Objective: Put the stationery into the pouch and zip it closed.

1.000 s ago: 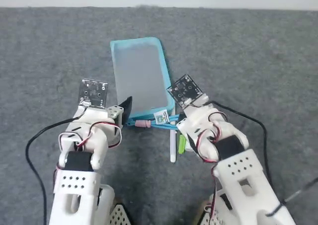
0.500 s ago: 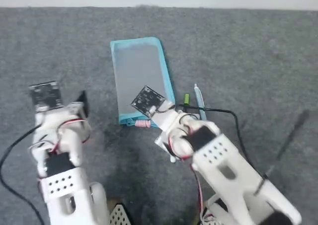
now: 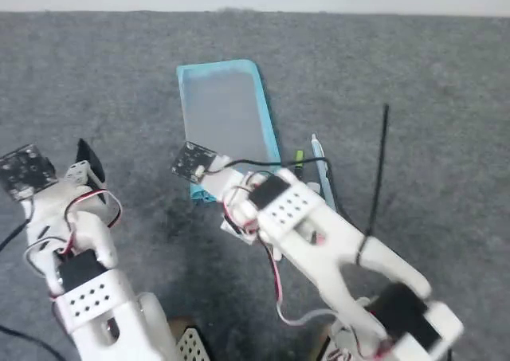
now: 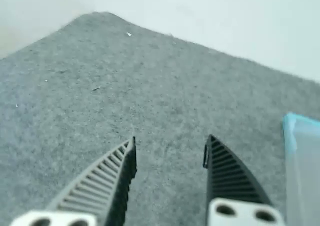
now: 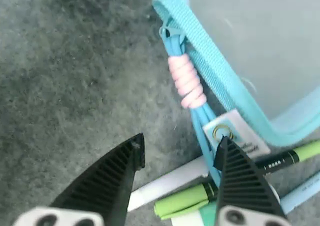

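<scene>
**Hidden parts.** In the high view the right arm (image 3: 319, 233) lies across the middle of the grey desk (image 3: 430, 74). It covers the near end of the turquoise pouch (image 3: 225, 114) and the lower parts of the pens. The tips of a green pen (image 3: 299, 157) and a pale blue pen (image 3: 319, 155) stick out at about 3 o'clock from the pouch's near corner. Whether the zip is open or closed cannot be made out.

**Right gripper** (image 5: 180, 153). Its fingers (image 5: 117, 173) are partly open and grasp nothing. The pink zip pull (image 5: 186, 81) on its blue cord (image 5: 202, 121) lies between them and just beyond the tips. The cord's tag (image 5: 235, 138) sits at the tip of one finger; contact cannot be judged. A white pen (image 5: 167, 180) runs between the fingers, partly hidden by them, with the green and pale blue pens close beside it. All three lie outside the pouch.

**Left gripper** (image 4: 170, 156). It sits at 9 o'clock from the pouch's near end, well apart from it. Its fingers are parted and empty over bare desk, and the frame cuts off the pouch edge in the left wrist view.
</scene>
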